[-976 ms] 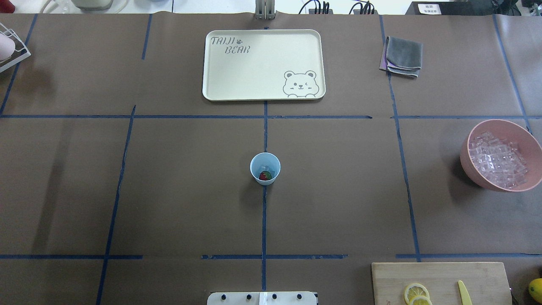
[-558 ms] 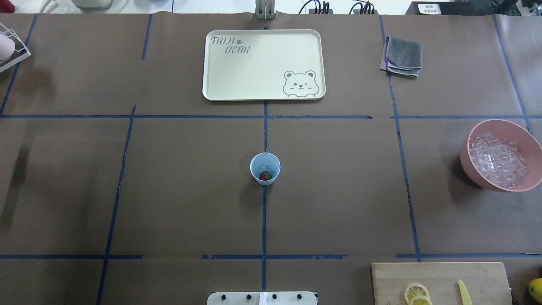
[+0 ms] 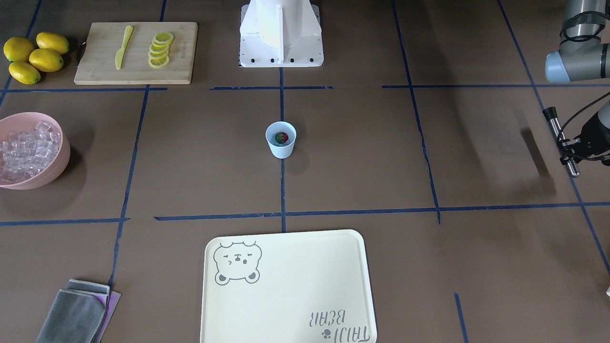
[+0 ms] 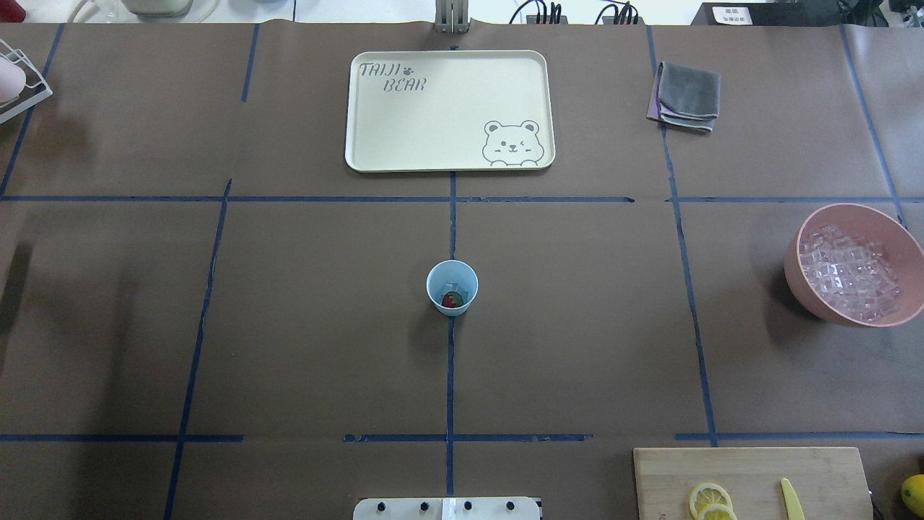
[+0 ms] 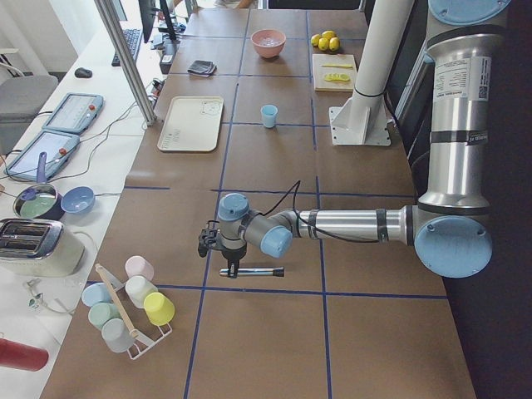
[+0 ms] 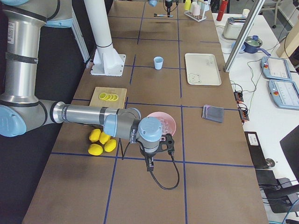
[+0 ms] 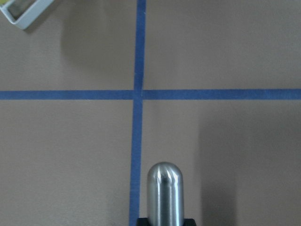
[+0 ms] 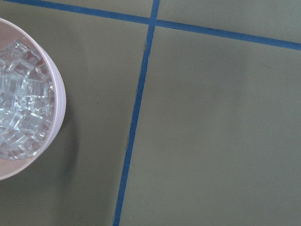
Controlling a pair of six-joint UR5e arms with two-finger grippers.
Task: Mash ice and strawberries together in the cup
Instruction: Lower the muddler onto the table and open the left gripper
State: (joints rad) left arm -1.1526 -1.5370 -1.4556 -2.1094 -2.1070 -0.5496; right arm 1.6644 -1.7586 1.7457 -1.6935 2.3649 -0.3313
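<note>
1. Holds a steel muddler [image 3: 556, 127] clamped in the left tool [image 3: 569, 149], jaws closed on the shaft near one end, the rod lying level above the counter [image 3: 362, 157].
2. Shows, from the left wrist camera, the muddler's rounded tip jutting out over a crossing of blue tape lines [image 7: 137, 94].
3. Near the left tool, toward the counter's end: a wire rack of pastel cups [image 5: 133, 303], apart from the muddler.
4. Cannot tell the spread of the right tool [image 6: 150, 166]; seen only from the right side camera, pointing down at the counter.
5. Just beside the right tool: a pink bowl [image 4: 812, 303] heaped with ice [image 4: 852, 273]; on the robot's side of that tool, yellow lemons [image 3: 35, 56].
6. Well apart from both tools, roughly midway between them: the pale-blue cup [image 4: 434, 282], upright on the centre tape line.
7. Inside the cup: a red strawberry [image 4: 452, 300] with a green top, plus pale glassy shapes beside it that look like ice.
8. Farther from the right tool, next to the lemons: a wooden cutting board [image 3: 181, 62] carrying lemon slices [image 3: 159, 50] and a yellow knife [image 3: 121, 47].
9. Beyond the cup, away from both tools: a cream bear-print tray [image 4: 433, 123] and a folded grey cloth [image 4: 689, 94].
</note>
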